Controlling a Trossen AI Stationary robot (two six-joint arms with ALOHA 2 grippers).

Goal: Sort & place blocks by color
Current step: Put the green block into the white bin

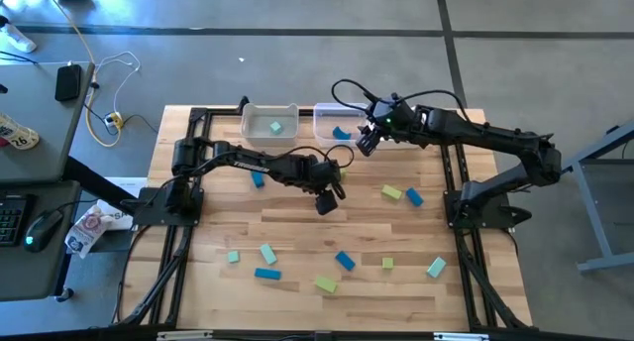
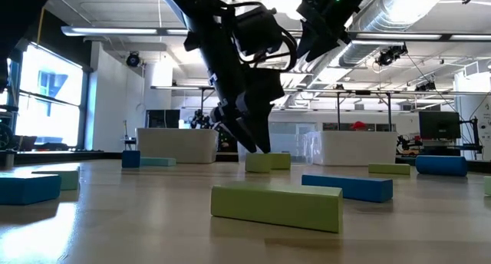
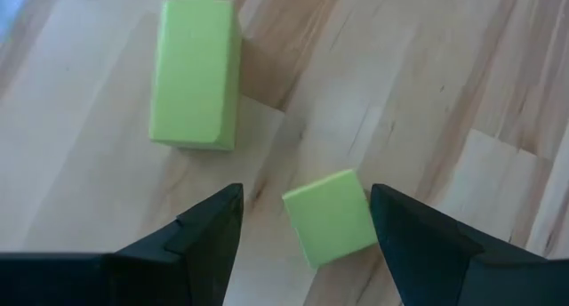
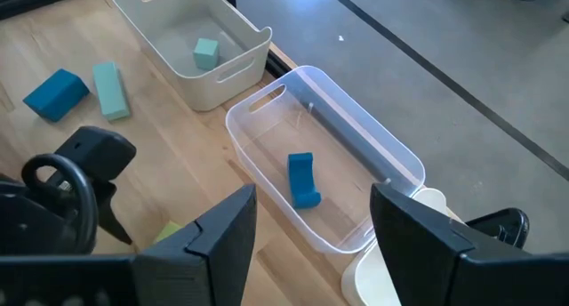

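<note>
From above, I hold the left gripper [image 1: 328,198] low over mid-surface, the nearer arm; the right gripper [image 1: 365,141] hovers by the bins. Through the left wrist, my fingers [image 3: 200,235] stand wide, straddling a yellow-green cube [image 3: 331,217]; a yellow-green bar [image 3: 196,72] lies beyond. Right wrist: fingers [image 4: 222,235] wide, empty, above the bin [image 4: 391,155] holding a blue block [image 4: 302,178].

One block [image 4: 205,52] lies in the left bin [image 4: 233,71], another block [image 4: 302,179] in the middle bin [image 4: 391,159].

A yellow-green bar [image 2: 277,206] lies nearest; a blue bar [image 2: 347,187] just behind; two bins [image 2: 176,145] beyond.
</note>
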